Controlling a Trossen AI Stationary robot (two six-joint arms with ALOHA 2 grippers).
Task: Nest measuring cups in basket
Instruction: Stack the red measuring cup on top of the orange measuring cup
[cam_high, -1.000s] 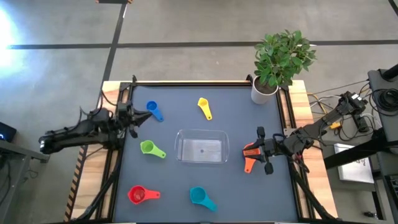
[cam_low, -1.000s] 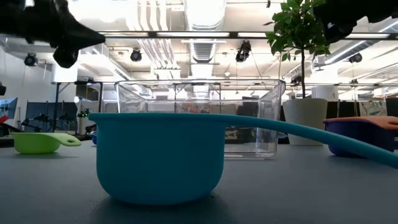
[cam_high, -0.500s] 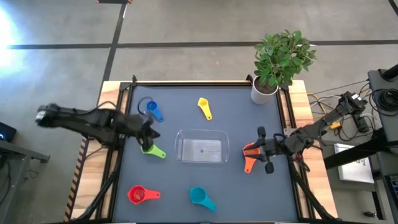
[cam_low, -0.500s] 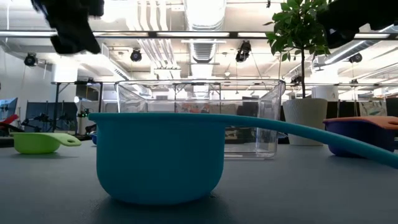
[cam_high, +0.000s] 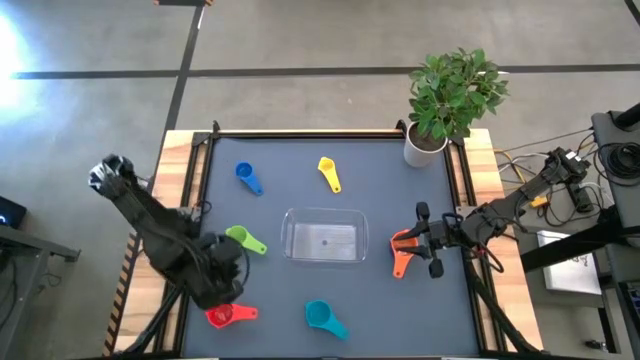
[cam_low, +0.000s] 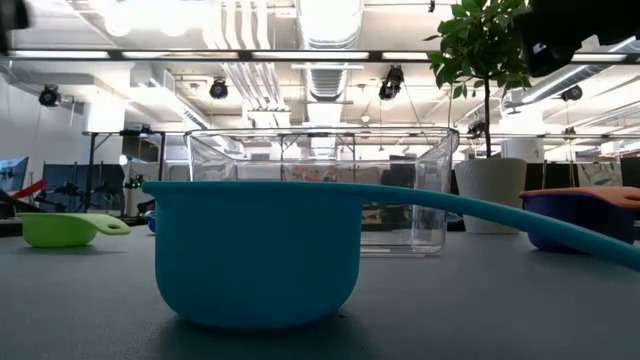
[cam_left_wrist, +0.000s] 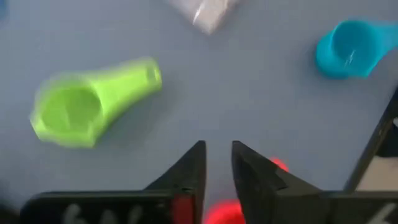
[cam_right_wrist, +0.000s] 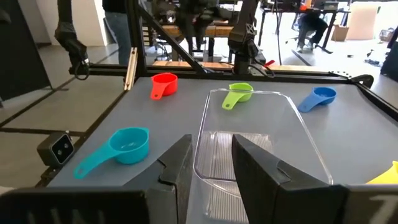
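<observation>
The dark grey table (cam_high: 380, 300) has wooden edges and a black rail round it. The clear basket (cam_high: 323, 236) sits empty in the middle. Around it lie seven measuring cups, all apart but two: the blue cup (cam_high: 246, 176) and the yellow cup (cam_high: 328, 172) toward the far side, the green cup (cam_high: 241, 238) just left of the basket, the red cup (cam_high: 224, 314) and the teal cup (cam_high: 321, 316) on the near side, and the orange cup (cam_high: 402, 250), nested in a dark blue one, to the right of the basket. A leafy plant in a white pot (cam_high: 424, 147) stands at the far right corner.

The left gripper (cam_left_wrist: 216, 163) hangs over the red cup, its fingers nearly together with only a slim gap, holding nothing. The right gripper (cam_right_wrist: 208, 160) is by the orange cup, facing the basket, its fingers a little apart and empty.

Beyond the table the room is an open workshop with pale concrete floor, ceiling ducts and black metal stands.
</observation>
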